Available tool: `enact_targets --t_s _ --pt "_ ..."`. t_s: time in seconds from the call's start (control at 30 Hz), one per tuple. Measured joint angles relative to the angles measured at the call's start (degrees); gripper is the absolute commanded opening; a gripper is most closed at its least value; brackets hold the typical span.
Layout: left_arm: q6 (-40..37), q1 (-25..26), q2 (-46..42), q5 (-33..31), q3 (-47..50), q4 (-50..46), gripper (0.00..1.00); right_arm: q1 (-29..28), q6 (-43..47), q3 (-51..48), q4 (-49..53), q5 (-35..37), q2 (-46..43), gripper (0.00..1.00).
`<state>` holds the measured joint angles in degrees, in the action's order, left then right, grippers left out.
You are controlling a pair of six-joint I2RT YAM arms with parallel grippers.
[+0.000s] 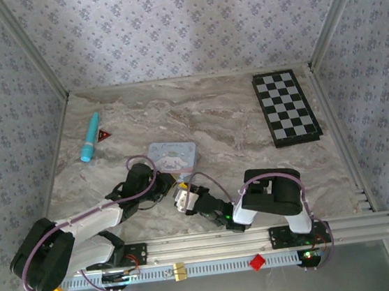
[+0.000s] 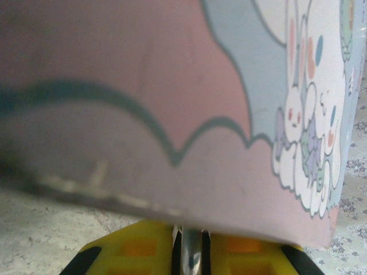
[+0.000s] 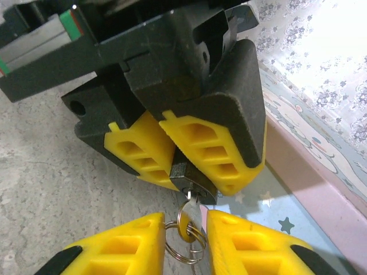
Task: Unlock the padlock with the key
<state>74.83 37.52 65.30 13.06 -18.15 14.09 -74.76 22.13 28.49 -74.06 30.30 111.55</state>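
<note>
Your left gripper (image 3: 195, 172) is closed on the padlock (image 3: 195, 184), the small dark block pinched between its yellow pads, low over the table (image 1: 232, 106) near its front edge. Your right gripper (image 3: 184, 243) faces it nose to nose. Its jaws stand a narrow gap apart with the key (image 3: 185, 220) and key ring (image 3: 189, 252) between them. You cannot tell from here whether the pads actually press on the key. The key's tip sits at the padlock's underside; how deep it goes is hidden.

Watch the tin (image 1: 174, 155). It lies flat just beyond the two grippers, its near edge right beside them, and in your left wrist view its printed lid looms close over the pads. In your right wrist view its pink side runs along the right of the jaws.

The chessboard (image 1: 286, 107) lies well apart at the far right. A blue tube (image 1: 89, 137) and a small red triangle (image 1: 103, 135) lie together at the far left.
</note>
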Motion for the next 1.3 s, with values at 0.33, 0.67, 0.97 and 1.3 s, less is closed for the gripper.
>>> enact_targets --t_s 0.33,0.67,0.97,1.3 --pt "0.3 0.5 0.0 -0.2 0.0 0.3 0.00 0.6 -4.8 0.0 -2.4 -0.6 0.0 0.18" --pt "0.6 0.5 -0.1 -0.2 0.0 1.1 0.00 1.1 -9.2 -0.3 -3.4 -1.1 0.1 0.20" --pt "0.7 0.5 -0.9 -0.2 0.0 0.8 0.00 1.2 -9.9 -0.8 -4.2 -0.5 0.1 0.22" --pt "0.7 0.5 -1.1 -0.2 0.0 0.9 0.00 1.0 -10.4 -0.8 -4.6 -0.5 0.3 0.16"
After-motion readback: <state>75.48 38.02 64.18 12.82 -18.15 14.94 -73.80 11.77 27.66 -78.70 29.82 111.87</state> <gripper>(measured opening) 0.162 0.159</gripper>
